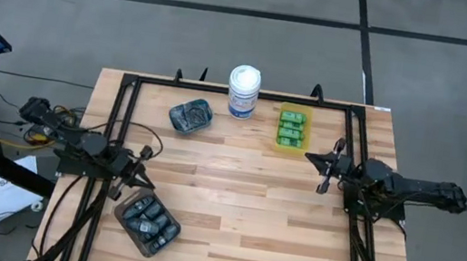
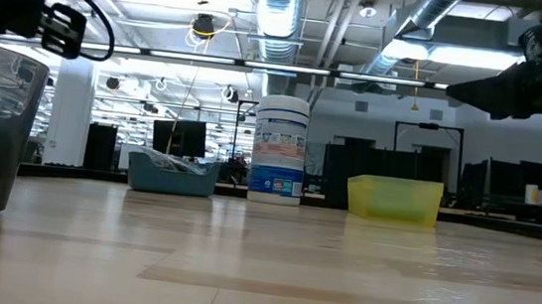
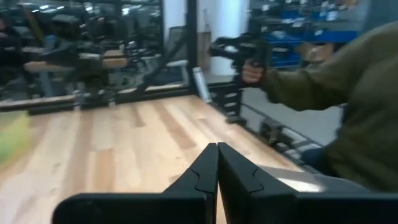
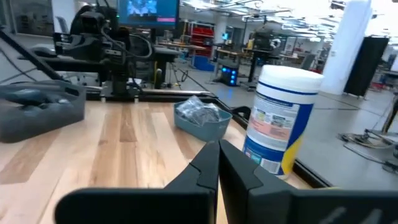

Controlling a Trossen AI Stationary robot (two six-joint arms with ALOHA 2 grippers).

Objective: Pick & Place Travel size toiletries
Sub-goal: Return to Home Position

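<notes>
Left tool (image 3: 217,148) and right tool (image 4: 218,145) both pinched closed, empty, hanging over the desk (image 1: 240,214); green mini bottles (image 1: 292,127) sit in the yellow tray (image 1: 289,150).

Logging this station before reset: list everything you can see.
table: one, light wood, under everything
canister: one, white with blue label, far middle
yellow bin: one, yellow, right of canister
green mini bottles: about four, green, in yellow bin
teal bin: one, blue-grey, left of canister
wrapped pieces: count unclear, dark, in teal bin
dark bin: one, dark, near left
dark mini bottles: several, grey-black, in dark bin
person's sleeve: one, olive, beyond the table
left gripper: one, dark, shut, by dark bin
right gripper: one, dark, shut, right side
</notes>
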